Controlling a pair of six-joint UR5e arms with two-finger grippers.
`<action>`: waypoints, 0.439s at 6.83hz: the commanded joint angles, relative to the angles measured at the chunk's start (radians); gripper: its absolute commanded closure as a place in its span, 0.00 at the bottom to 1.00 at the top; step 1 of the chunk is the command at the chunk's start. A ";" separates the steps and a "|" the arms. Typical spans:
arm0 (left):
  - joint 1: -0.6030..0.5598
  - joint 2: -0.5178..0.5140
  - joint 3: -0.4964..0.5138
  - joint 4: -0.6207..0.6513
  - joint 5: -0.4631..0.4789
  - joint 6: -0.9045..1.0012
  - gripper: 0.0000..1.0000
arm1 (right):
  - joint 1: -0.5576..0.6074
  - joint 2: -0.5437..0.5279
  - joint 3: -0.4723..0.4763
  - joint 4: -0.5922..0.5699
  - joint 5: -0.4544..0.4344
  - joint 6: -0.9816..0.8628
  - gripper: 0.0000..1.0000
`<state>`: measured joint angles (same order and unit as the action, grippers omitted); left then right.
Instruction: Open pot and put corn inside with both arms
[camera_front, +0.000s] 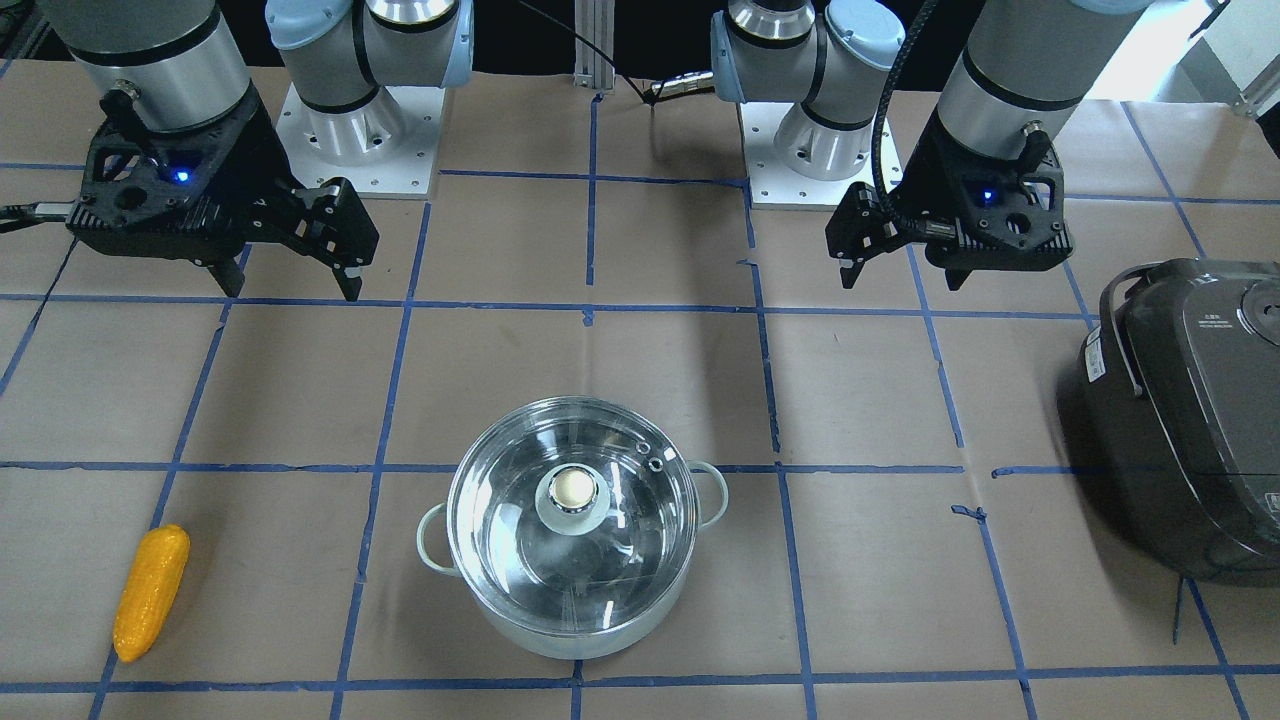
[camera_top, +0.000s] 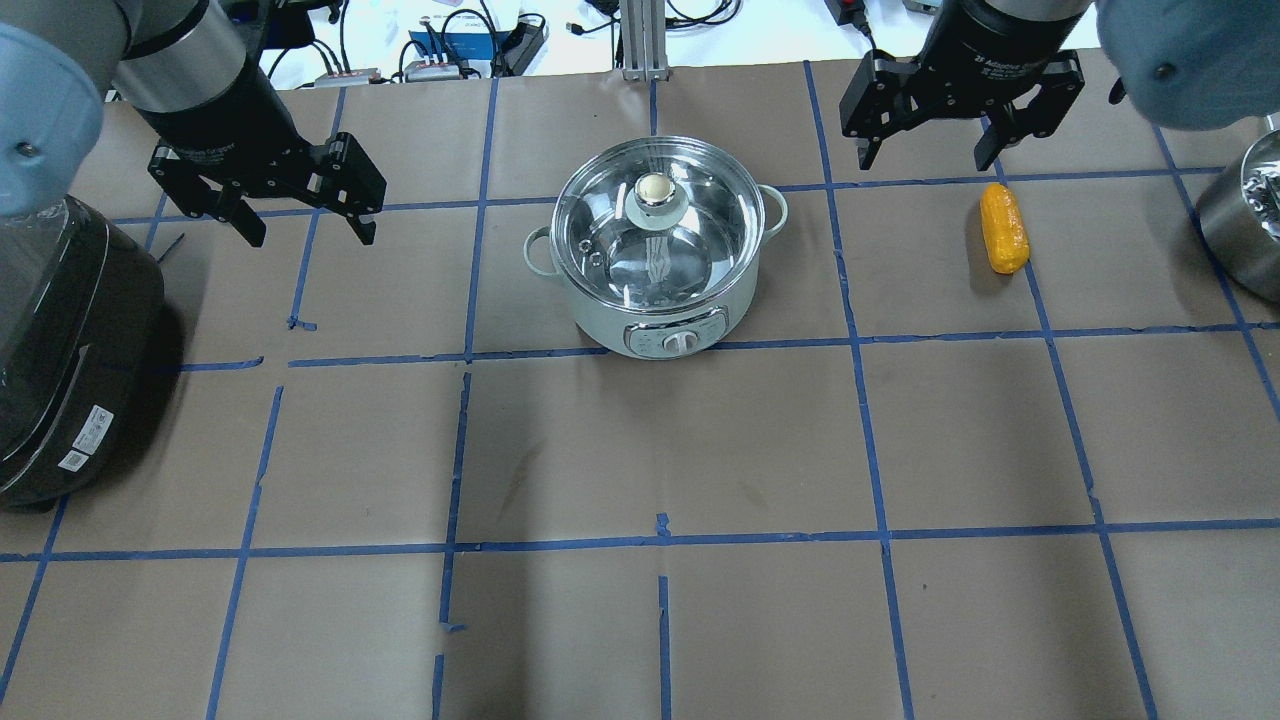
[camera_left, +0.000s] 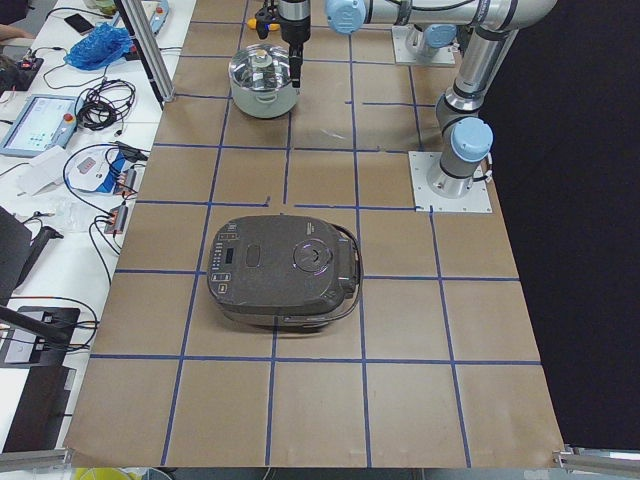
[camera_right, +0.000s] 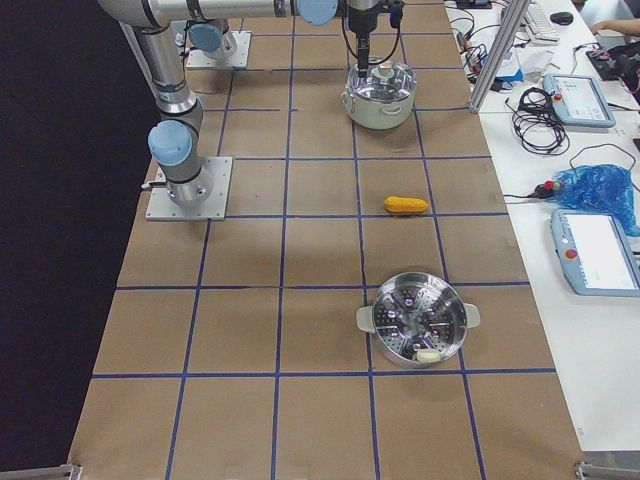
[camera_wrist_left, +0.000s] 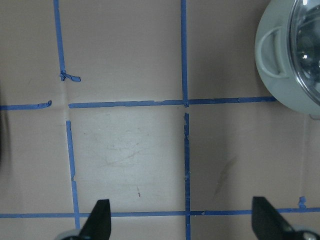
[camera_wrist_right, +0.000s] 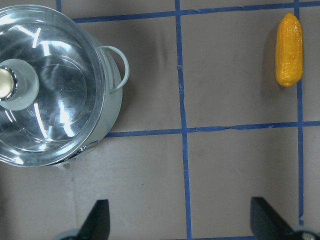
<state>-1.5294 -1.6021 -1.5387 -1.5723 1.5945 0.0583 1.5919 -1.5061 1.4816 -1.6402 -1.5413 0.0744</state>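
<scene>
The pot (camera_top: 602, 322) stands at mid-table with its clear glass lid (camera_top: 655, 235) shut and the knob (camera_front: 572, 489) on top. The yellow-orange corn (camera_top: 1003, 227) lies flat on the paper to the pot's right, and also shows in the front view (camera_front: 150, 592) and the right wrist view (camera_wrist_right: 289, 50). My left gripper (camera_top: 308, 232) is open and empty, hovering left of the pot. My right gripper (camera_top: 922, 165) is open and empty, hovering just beyond the corn, between it and the pot. The pot's handle (camera_wrist_left: 272, 52) shows in the left wrist view.
A dark grey rice cooker (camera_top: 60, 340) sits at the table's left end, close to my left arm. A steel steamer pot (camera_right: 418, 320) stands at the right end, past the corn. Brown paper with blue tape lines covers the table (camera_top: 660, 450).
</scene>
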 joint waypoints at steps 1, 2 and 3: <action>-0.002 -0.001 -0.004 0.000 -0.002 -0.002 0.00 | 0.000 0.000 0.008 0.003 0.000 0.004 0.00; -0.006 -0.004 0.000 0.000 -0.016 -0.006 0.00 | 0.000 0.001 0.002 0.000 -0.003 0.004 0.00; -0.023 -0.027 0.012 0.008 -0.046 -0.017 0.00 | -0.016 0.027 -0.016 -0.001 -0.006 -0.001 0.00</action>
<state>-1.5387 -1.6114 -1.5359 -1.5702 1.5741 0.0507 1.5882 -1.4991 1.4803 -1.6396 -1.5443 0.0771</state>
